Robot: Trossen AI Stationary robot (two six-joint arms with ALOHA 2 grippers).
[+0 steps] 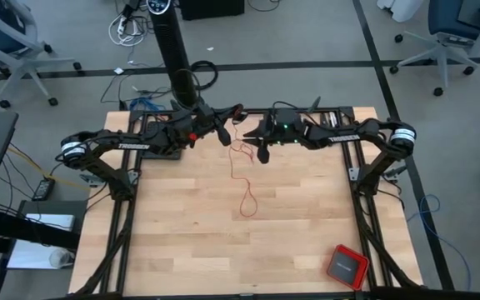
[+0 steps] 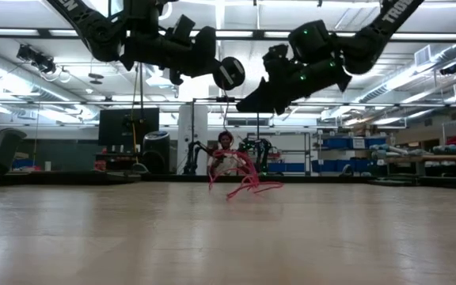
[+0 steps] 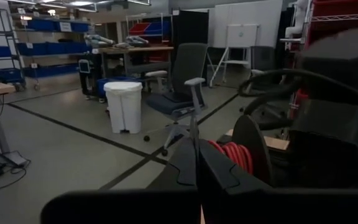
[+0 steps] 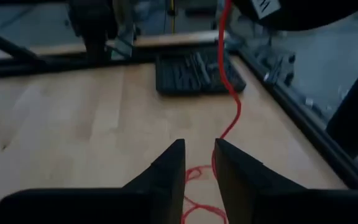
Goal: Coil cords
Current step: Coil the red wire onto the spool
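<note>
I see a light wooden table (image 1: 190, 233) standing in an open workshop with office chairs (image 3: 182, 93) and a white bin (image 3: 124, 106) on the grey floor behind it. A red square box (image 1: 346, 267) lies at the table's near right corner, well apart from the work.

The left gripper (image 1: 223, 133) is raised over the far edge of the table, left of centre. I read its jaws as closed. In the left wrist view, turns of the red cord (image 1: 247, 196) show just past the fingers (image 3: 188, 165), beside a dark round disc (image 3: 253, 149); I cannot tell whether the jaws pinch it.

The right gripper (image 1: 262, 152) hangs over the far middle, tips close to the left gripper. Its jaws stand slightly apart, holding nothing. The cord drops from above past the fingers (image 4: 166, 171) and lies in loose loops on the table, trailing toward the centre in one long loop.
</note>
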